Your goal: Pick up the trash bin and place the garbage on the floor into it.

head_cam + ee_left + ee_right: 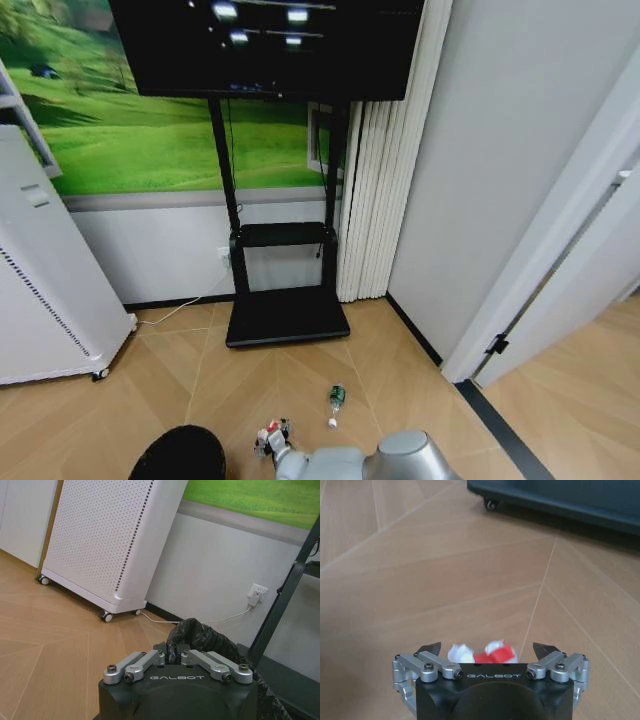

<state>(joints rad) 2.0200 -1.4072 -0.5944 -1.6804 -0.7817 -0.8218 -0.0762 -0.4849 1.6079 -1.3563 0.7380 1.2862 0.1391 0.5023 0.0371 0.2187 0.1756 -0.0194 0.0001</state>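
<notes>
Low in the head view, the small black round trash bin (178,455) hangs clamped in the left gripper (175,656), while the right gripper (487,649), spread wide, hovers over a crumpled red-and-white wrapper (482,652), and the clear green-labelled bottle (337,402) lies uncollected.

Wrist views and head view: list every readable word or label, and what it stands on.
"GALBOT" on the left gripper body, shut on the bin liner.
"GALBOT" on the right gripper body, open over a red-and-white wrapper.
Bottle label: too small to read.
</notes>
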